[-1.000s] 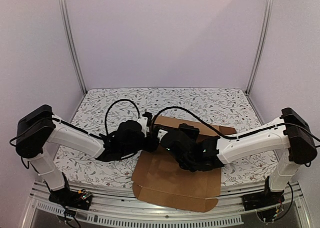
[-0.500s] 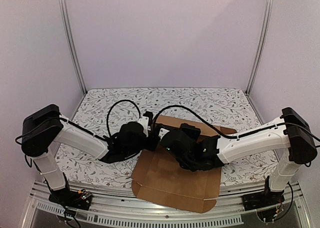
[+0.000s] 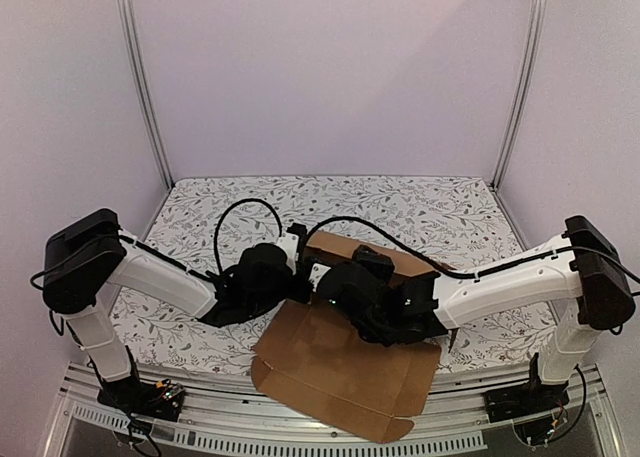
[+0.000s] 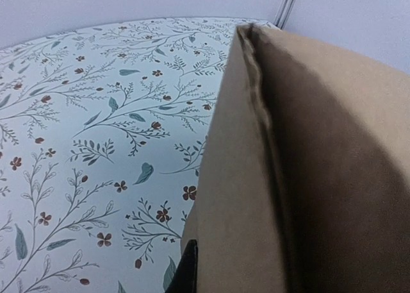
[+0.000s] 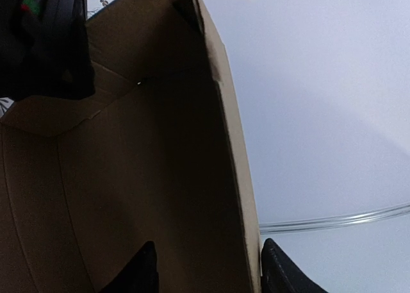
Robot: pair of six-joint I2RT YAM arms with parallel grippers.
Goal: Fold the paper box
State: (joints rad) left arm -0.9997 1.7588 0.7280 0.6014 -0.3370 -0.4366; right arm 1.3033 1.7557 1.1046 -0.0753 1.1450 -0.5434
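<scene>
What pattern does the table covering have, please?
Table covering: grey-green leafy sprigs and reddish flowers on white; clearest in the left wrist view.

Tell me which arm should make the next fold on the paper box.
Right, probably. The right claw is open astride a raised edge of the paper box, free to regrip or push. The left claw is shut on an upright panel, better used as the anchor.

A floral-print worktop [image 3: 200, 217] sits between pale lilac walls [image 3: 330, 77], metal posts [image 3: 140, 87] at its back corners, a slotted rail [image 3: 210, 440] along its front.
</scene>
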